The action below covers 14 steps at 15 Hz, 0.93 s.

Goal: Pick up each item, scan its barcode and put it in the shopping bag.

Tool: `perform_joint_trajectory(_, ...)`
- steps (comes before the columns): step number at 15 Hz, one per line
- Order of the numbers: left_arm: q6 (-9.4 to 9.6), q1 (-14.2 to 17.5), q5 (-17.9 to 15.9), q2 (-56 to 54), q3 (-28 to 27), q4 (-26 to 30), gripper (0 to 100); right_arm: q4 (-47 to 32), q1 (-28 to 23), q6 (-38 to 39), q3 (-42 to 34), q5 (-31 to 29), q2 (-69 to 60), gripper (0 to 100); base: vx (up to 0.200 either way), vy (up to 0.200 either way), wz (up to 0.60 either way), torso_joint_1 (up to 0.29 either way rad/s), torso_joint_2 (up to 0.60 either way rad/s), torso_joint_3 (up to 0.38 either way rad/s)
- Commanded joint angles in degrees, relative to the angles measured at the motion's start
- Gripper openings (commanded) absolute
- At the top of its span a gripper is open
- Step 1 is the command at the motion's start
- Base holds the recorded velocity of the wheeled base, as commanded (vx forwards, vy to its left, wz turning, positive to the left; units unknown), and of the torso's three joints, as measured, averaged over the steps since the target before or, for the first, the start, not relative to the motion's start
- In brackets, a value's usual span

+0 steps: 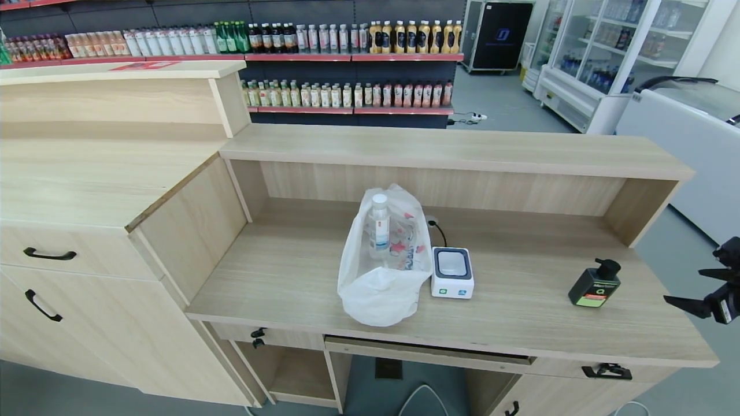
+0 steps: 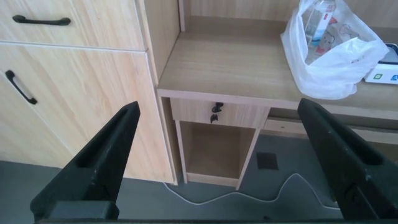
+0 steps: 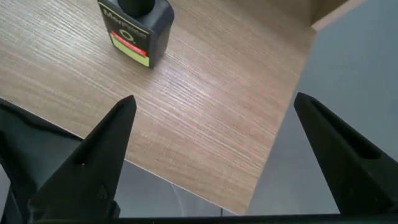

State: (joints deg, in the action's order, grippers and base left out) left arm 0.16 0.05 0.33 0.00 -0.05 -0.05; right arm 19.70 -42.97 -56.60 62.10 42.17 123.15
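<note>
Since the right arm's fingers [image 3: 106, 162] stand spread wide and empty, farther from the scanner [image 1: 452, 271] than the dark pump bottle [image 1: 594, 284] upright on the desk [image 1: 520, 318], I'd bring them in level and close on the bottle's body below the pump, keeping its label free. The shopping bag [image 1: 381, 289] waits just beside the scanner's other side. The left arm's fingers [image 2: 102, 165] gape empty too.

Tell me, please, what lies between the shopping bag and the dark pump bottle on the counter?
In the head view, the white scanner stands right beside the shopping bag; from it, bare counter runs to the dark pump bottle.
</note>
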Motion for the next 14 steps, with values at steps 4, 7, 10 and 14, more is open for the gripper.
perform_joint_trajectory(4, 0.02, 0.04, 0.02, 0.0, -0.04, -0.04, 100, -0.01, 3.68, 0.26, 3.56, 2.13, 5.96, 100, 0.0, 0.0, 0.0, 0.0, 0.0, 0.0)
perform_joint_trajectory(7, 0.02, 0.04, 0.02, 0.0, -0.04, -0.04, 100, -0.01, 6.23, 1.49, 6.72, 3.98, 8.51, 100, 0.0, 0.0, 0.0, 0.0, 0.0, 0.0)
perform_joint_trajectory(10, 0.02, 0.04, 0.02, 0.0, 0.05, -0.04, 100, -0.01, 8.43, 1.58, 8.74, 4.06, 10.8, 100, 0.0, 0.0, 0.0, 0.0, 0.0, 0.0)
perform_joint_trajectory(14, 0.02, 0.04, 0.02, 0.0, -0.04, 0.05, 100, 0.16, 10.1, 1.49, 9.88, 4.06, 12.55, 100, 0.0, 0.0, 0.0, 0.0, 0.0, 0.0)
